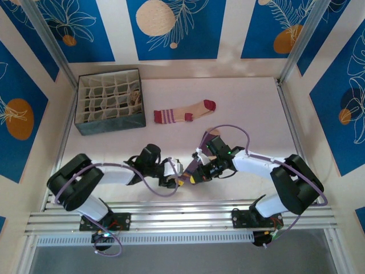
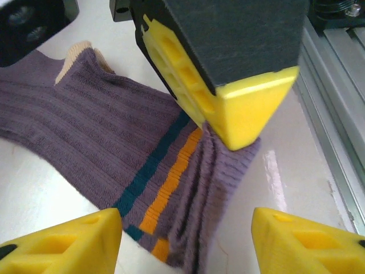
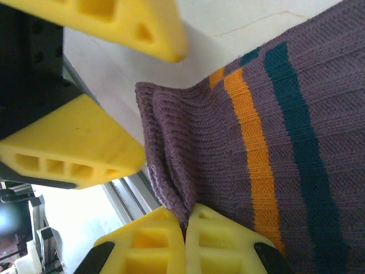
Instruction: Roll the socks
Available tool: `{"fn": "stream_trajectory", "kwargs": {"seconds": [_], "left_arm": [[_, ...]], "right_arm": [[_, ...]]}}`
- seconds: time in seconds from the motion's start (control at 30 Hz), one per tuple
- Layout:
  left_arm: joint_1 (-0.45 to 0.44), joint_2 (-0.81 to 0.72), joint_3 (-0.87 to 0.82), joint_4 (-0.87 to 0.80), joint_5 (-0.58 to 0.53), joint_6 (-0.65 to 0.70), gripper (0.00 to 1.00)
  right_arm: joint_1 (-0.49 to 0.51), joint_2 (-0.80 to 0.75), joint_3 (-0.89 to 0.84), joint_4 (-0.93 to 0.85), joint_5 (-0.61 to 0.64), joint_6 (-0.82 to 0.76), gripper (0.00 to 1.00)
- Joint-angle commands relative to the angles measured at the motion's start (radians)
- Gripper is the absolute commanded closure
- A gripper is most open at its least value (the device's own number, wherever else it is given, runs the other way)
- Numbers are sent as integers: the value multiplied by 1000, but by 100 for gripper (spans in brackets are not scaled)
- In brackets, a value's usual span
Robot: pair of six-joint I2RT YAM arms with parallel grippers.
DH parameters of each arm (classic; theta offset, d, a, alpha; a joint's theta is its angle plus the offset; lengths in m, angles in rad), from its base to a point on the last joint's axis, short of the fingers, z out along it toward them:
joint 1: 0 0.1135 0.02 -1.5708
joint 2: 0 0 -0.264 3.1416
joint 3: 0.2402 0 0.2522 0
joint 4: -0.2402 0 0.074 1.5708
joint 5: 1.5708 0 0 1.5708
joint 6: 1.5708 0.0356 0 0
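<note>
Nearest the arm bases, the purple sock (image 2: pixel 97 137) lies flat on the table (image 1: pixel 251 114) between the two grippers. Its tan toe points away from them and its cuff (image 3: pixel 171 142) faces the near rail. The right gripper (image 3: pixel 185 224) has its fingers pressed together, pinching the very edge of that cuff. The fabric there is bunched into a few raised folds just short of the orange and teal stripes. The left gripper (image 2: pixel 187 227) hovers over the same end with its fingers spread on either side of the cuff, holding nothing. I judge this as the first turn of the roll being set up. The cuff is gathered, but no coil has formed, and the rest of the sock is flat.

Farther out, near the middle of the table, the tan sock (image 1: pixel 185 112) lies stretched out. Its dark-red toe points right and its striped cuff left, well apart from both grippers. It is unrolled and has yet to be handled.

At the far left stands the box (image 1: pixel 108 127) of small compartments. One cell near its right side holds something brownish, perhaps a finished rolled sock, though it is too small to tell. By this reading, at most one sock is done, one is barely begun, and one is waiting.
</note>
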Motion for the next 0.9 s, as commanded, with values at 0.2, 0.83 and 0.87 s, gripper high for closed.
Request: {"fn": "stream_trajectory", "kwargs": {"seconds": [0.2,0.83,0.87], "left_arm": [[-35,66,72,-57,35,71,100],[-193,-106,-8,-204,-238,-34,100],[-207,-110,-7,-205,-248,-52,100]], "right_arm": [[-29,-29,8,-34,-40,-8,95],[-167,151,106,-59,311,182,79],[-163,185,127,-44,309,165,80]]}}
